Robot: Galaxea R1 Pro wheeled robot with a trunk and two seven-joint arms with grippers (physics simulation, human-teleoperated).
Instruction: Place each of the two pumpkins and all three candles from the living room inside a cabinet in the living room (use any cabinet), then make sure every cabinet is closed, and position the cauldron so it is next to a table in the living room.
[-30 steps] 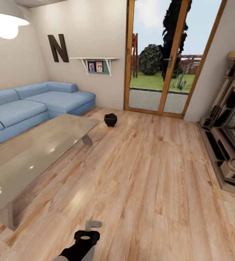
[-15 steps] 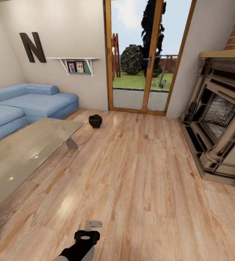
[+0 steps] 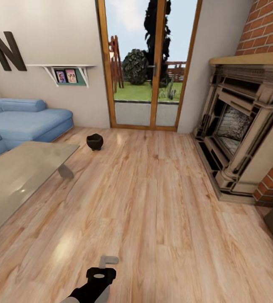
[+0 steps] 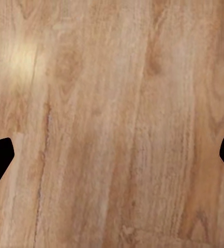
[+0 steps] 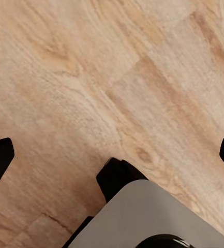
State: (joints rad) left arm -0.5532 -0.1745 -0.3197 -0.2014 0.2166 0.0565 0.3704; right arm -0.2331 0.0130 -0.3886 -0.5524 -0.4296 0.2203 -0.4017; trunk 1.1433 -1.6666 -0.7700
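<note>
The cauldron point(image 3: 94, 142) sat upright on the wooden floor point(image 3: 153, 198), just beyond the far corner of the glass-topped table point(image 3: 22, 168) and apart from it, with the blue sofa point(image 3: 22, 122) behind; no pumpkin or candle appeared, so the robot seemed to be in transit, searching the room. Both wrist views looked down on bare floorboards between widely parted, empty fingertips; the next move probably called for finding the pumpkins, the candles and a cabinet, perhaps past the fireplace point(image 3: 237, 130)
</note>
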